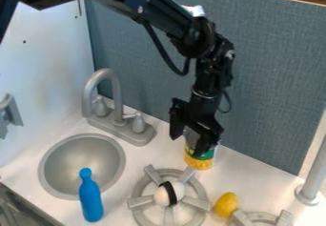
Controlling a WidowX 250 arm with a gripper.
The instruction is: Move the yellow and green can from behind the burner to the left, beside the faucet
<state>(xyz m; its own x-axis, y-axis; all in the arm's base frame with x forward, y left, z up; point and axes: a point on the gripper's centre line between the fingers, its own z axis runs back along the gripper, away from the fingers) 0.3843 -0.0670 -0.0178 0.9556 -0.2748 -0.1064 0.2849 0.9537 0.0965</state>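
One blue bottle (90, 199), one lemon (226, 204); hand (188, 145) at one can (200, 160).

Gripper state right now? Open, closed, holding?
Gripper: open, fingers apart at the green-and-yellow can by the divider; can't tell whether they touch it.

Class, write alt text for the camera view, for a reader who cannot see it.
A robot's black tool is at the top of a yellow-and-green can. In front, a stove burner bears a white, black-banded object, with a yellow oval object beside it; a blue bottle is by the sink.
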